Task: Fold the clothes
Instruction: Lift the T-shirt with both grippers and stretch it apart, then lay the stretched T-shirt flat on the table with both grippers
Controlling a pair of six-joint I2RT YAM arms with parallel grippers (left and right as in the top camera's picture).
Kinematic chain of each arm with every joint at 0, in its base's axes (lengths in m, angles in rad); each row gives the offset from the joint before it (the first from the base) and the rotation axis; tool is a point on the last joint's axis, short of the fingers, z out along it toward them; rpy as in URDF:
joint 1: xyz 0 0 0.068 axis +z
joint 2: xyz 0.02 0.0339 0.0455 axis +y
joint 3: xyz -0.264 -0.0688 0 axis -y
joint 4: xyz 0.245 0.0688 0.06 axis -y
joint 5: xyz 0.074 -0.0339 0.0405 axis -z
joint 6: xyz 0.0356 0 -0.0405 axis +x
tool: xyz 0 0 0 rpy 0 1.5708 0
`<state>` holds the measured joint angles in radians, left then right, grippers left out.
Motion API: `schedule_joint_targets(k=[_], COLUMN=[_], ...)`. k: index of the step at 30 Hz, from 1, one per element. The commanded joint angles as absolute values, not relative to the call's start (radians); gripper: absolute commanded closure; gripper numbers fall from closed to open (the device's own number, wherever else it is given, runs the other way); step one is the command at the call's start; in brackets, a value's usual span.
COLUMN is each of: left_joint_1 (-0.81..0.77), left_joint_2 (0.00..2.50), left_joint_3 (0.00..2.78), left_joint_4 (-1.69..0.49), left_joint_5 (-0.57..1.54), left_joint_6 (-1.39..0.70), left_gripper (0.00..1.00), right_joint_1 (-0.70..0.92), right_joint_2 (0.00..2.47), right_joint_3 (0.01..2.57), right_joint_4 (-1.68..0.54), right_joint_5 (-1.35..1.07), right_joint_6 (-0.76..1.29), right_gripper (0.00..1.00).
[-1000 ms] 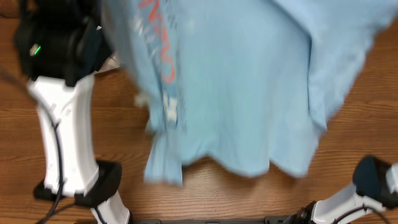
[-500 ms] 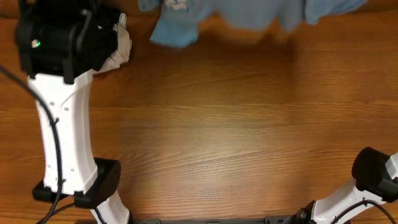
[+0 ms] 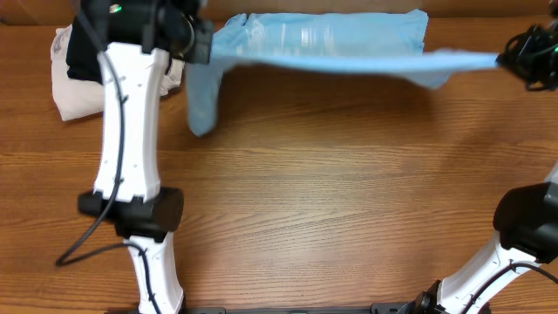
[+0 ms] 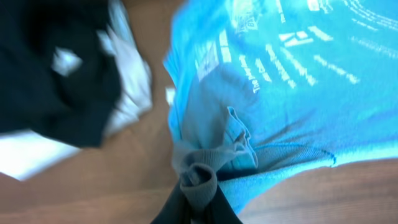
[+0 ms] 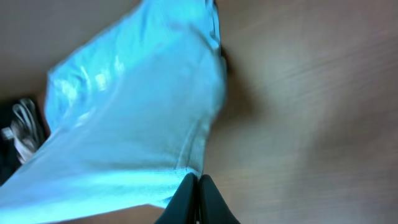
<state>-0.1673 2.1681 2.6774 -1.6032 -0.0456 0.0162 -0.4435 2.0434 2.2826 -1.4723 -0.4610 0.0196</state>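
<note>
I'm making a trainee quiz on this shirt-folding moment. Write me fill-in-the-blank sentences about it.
1. The left gripper and right gripper are both ____ on the thin light sky-blue T-shirt.
2. The crumpled black garment and cream garment lie nearest the ____ gripper.
3. The shirt's printed text shows in the ____ wrist view.
Missing words: shut; left; left.

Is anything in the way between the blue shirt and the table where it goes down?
Nothing visible. The left pincer and right pincer grip the light sky-blue thin T-shirt above the brown wooden table. The black garment and cream garment lie far left, aside.
</note>
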Motion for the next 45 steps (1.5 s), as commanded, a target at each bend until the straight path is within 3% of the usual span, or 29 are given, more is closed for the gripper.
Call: schedule_joint_targets(k=[1,6,14,22,28,38,45], left_joint_1=[-0.151,-0.167,-0.234,-0.271,-0.290,-0.319,-0.318], left_joint_2=[2.181,2.139,1.926,1.651,1.486,1.465,1.484], left_joint_3=[2.683,2.638,2.306,1.828,1.536,1.359,1.359], left_joint_4=[-1.690,-1.690,-1.690,-1.560,-1.468,-1.301,-1.091], left_joint_5=[0.020,0.182,0.076,0.021,0.026,0.021,-0.112], left_joint_6=[-0.035,-0.039,-0.133,-0.236,-0.281,-0.282,-0.282], left_gripper=[0.96,0.96,0.96,0.96,0.96,0.96,0.96], right_joint_1=[-0.453,-0.469,-0.506,-0.580,-0.581,-0.581,-0.581], right_joint_2=[2.014,1.962,1.735,1.330,1.140,1.126,1.225], right_joint_3=[2.252,2.249,2.092,1.515,1.298,1.145,1.131], right_joint_4=[-1.516,-1.582,-1.626,-1.468,-1.451,-1.410,-1.309], right_joint_5=[-0.449,-0.440,-0.342,-0.314,-0.214,-0.162,-0.179], right_joint_6=[-0.040,-0.057,-0.045,0.062,0.136,0.189,0.196], right_gripper=[0.96,0.96,0.96,0.96,0.96,0.96,0.96])
